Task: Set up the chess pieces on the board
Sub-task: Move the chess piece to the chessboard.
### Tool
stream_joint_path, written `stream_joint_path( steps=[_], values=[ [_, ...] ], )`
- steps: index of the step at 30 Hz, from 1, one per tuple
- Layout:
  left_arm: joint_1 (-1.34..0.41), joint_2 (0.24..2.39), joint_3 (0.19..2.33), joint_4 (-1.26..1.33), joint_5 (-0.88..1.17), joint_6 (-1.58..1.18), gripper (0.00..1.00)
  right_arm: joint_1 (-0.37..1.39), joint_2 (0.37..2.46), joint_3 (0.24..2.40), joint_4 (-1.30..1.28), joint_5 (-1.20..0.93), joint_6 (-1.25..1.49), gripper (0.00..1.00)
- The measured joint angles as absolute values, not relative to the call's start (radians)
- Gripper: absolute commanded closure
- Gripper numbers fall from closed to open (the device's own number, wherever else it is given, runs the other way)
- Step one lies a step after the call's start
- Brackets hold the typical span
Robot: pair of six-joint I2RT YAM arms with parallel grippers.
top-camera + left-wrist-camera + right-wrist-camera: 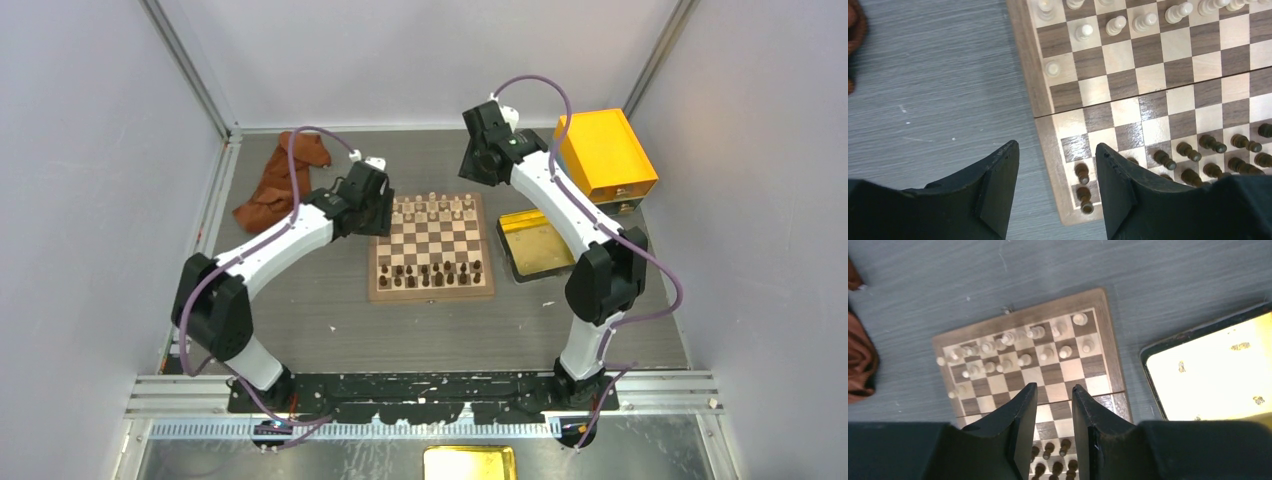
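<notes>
Centred on the bench (330, 330): the chessboard (432, 248), with cream chessmen (432, 207) on the far rows and dark chessmen (437, 273) on the near ones. Piece types too small to tell from above.

Left pincer (1057, 146) open and empty at the board's left edge, with some near squares hidden behind its fingers.

Right pincer (1054, 387) parted, holding nothing. Blurred cream rows and a golden tray (1208, 365), cut off at the frame edge, in that wrist view.

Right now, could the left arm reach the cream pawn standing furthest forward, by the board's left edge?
Probably yes: the left end effector hovers open and empty near that pawn, with only bare squares between.
</notes>
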State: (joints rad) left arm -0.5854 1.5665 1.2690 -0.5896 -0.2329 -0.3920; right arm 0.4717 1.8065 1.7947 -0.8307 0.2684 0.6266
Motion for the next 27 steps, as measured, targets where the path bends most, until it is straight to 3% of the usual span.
stream_joint_path(
  steps=[11,27],
  values=[
    [-0.624,1.784,1.339,-0.542,-0.326,-0.488,0.47,0.427,1.749,1.647,-0.792,0.247,0.626,0.62],
    [-0.618,1.898,1.409,-0.505,-0.419,-0.548,0.54,0.415,1.675,1.592,-0.765,0.246,0.622,0.63]
  ],
)
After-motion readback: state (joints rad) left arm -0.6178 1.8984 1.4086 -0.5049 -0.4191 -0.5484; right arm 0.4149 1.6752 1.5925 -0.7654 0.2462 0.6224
